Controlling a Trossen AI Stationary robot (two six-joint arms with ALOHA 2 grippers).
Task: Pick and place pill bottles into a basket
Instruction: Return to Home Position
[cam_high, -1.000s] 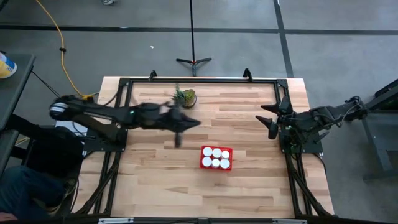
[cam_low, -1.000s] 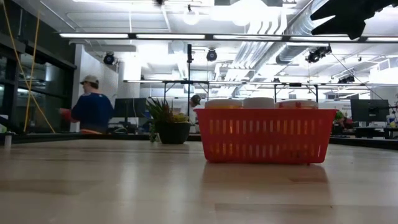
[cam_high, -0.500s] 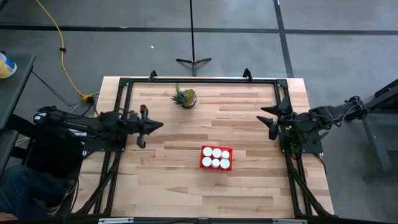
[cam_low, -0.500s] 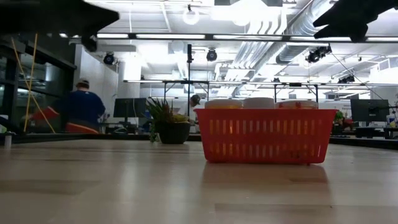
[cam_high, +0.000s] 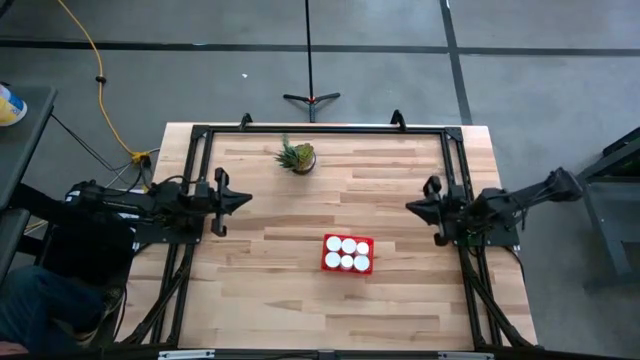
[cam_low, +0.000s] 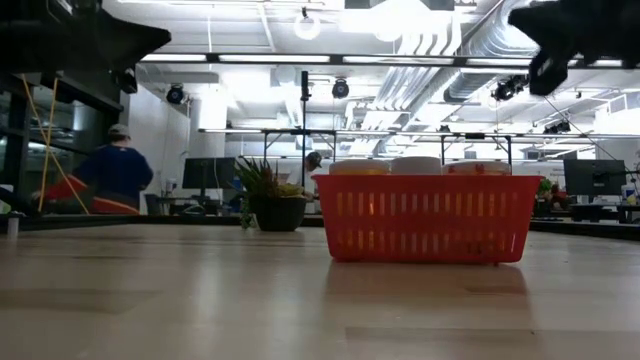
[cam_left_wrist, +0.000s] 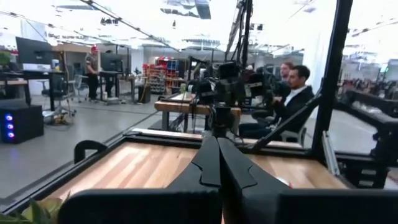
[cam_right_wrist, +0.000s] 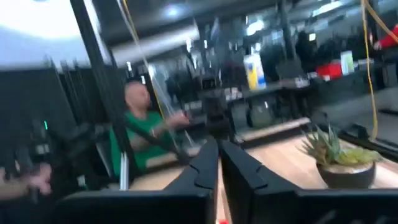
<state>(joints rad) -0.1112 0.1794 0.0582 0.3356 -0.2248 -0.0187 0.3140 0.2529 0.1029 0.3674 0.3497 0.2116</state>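
Observation:
The red basket (cam_high: 348, 254) stands on the wooden table a little right of the middle. Several white pill bottles (cam_high: 347, 253) stand upright in it, and their caps (cam_low: 415, 165) show above the rim in the low view. My left gripper (cam_high: 248, 197) is shut and holds nothing; it hovers by the table's left edge, pointing toward the middle. My right gripper (cam_high: 408, 206) is shut and holds nothing too; it hovers by the right edge, facing the middle. In the wrist views, each pair of fingers (cam_left_wrist: 217, 140) (cam_right_wrist: 217, 146) lies closed together. Both grippers are well away from the basket.
A small spiky green potted plant (cam_high: 297, 156) stands near the far edge, left of centre. A black frame (cam_high: 320, 129) runs round the table's edge. People sit and stand in the room beyond the table.
My left gripper has drawn back from over the middle of the table toward the left edge and sunk lower, staying shut. My right gripper has shut from wide open. It has sunk a little and tipped to point across the table. The basket and bottles have not moved.

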